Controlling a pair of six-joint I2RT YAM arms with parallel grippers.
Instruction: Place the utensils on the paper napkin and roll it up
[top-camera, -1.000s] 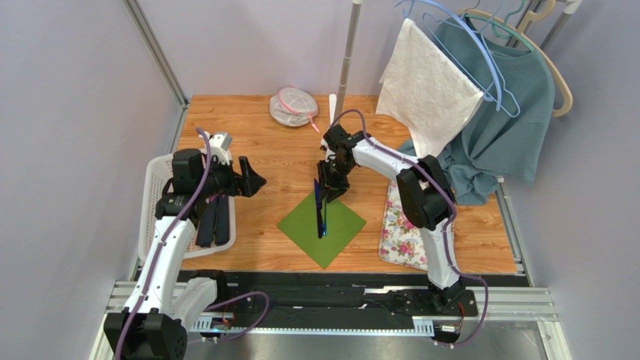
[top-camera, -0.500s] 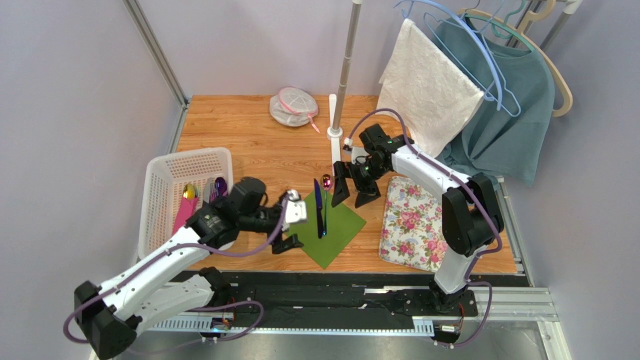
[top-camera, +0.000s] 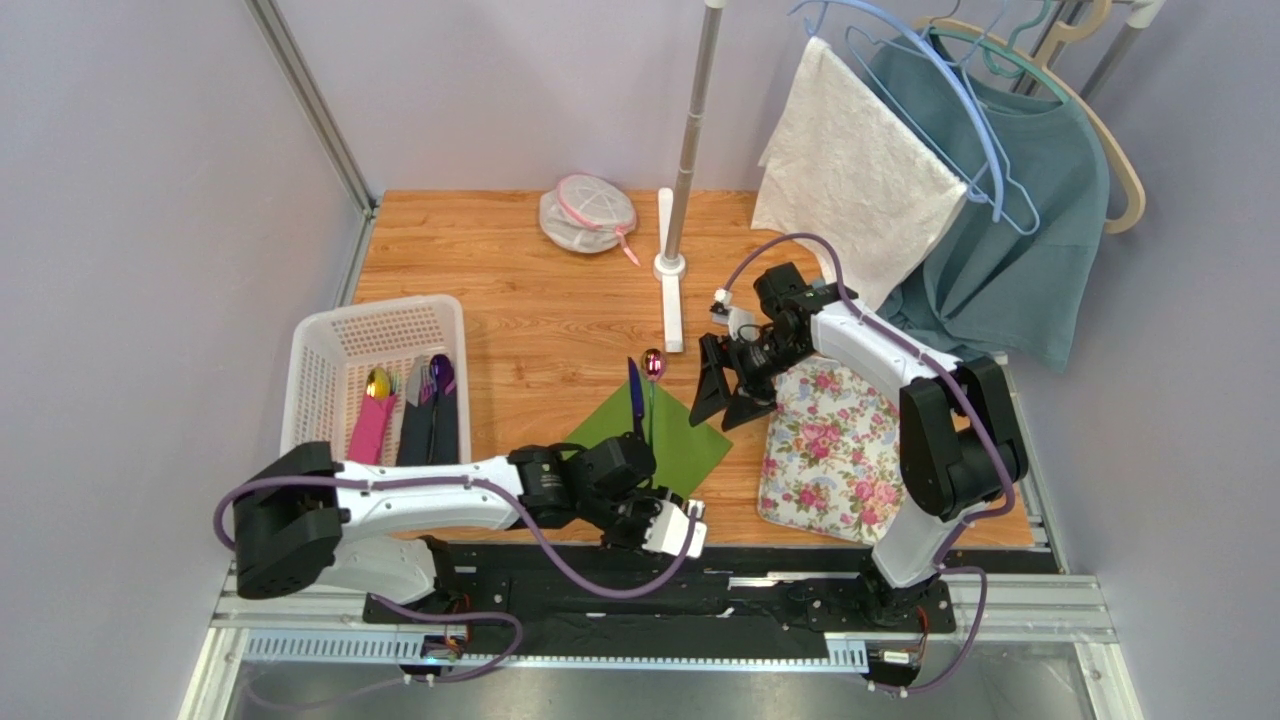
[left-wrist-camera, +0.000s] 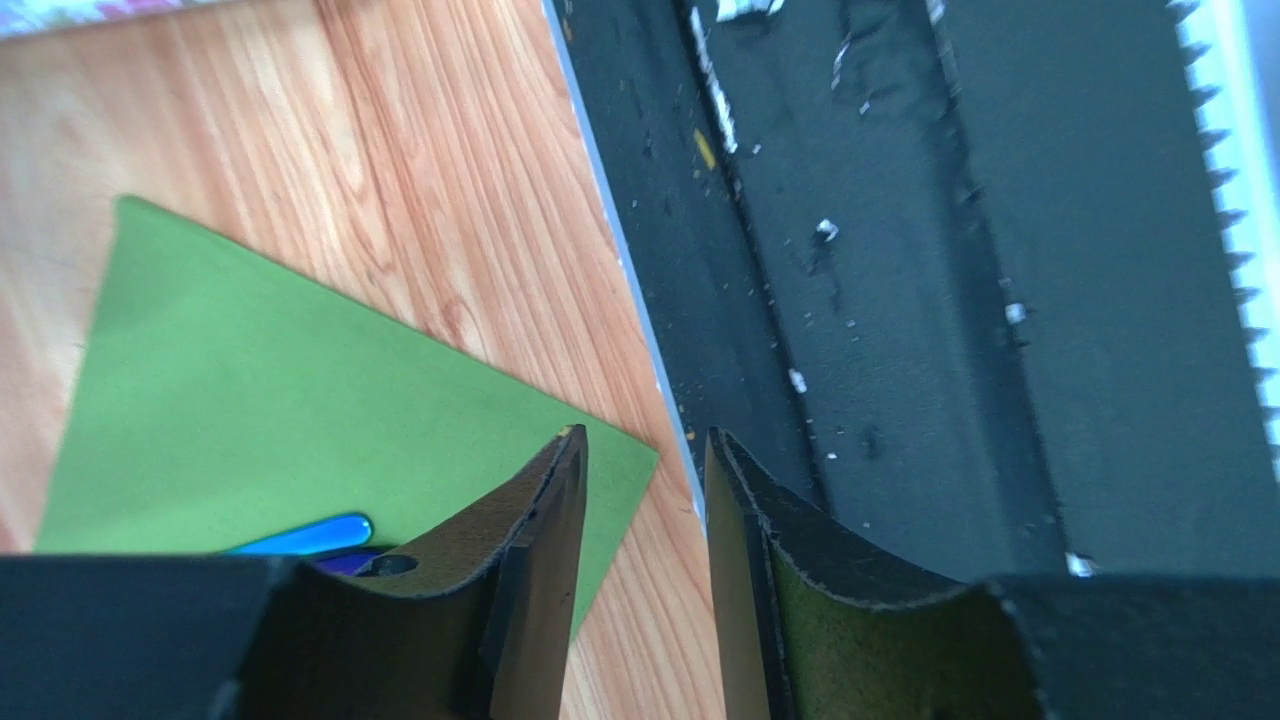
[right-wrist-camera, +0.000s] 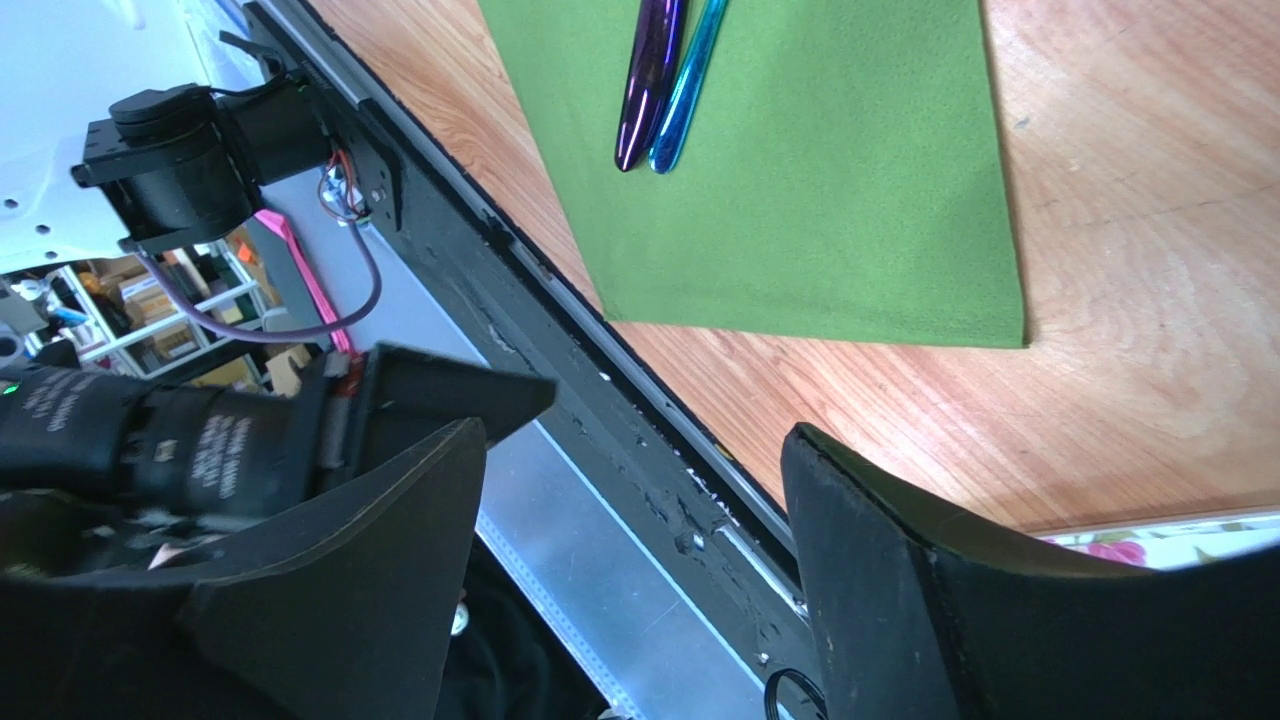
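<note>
Utensils (top-camera: 639, 405) lie on the napkin (top-camera: 691, 443), left end effector (left-wrist-camera: 643, 443) apparently empty.

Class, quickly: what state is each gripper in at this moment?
Left gripper: slightly open, empty, by a corner of the thin green paper napkin.
Right gripper: wide open, empty.

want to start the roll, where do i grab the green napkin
Probably the right corner of the green napkin, from the right with the right hand: it lies flat and uncovered, and the utensils lie far-to-near, so rolling leftward would wrap them.
</note>
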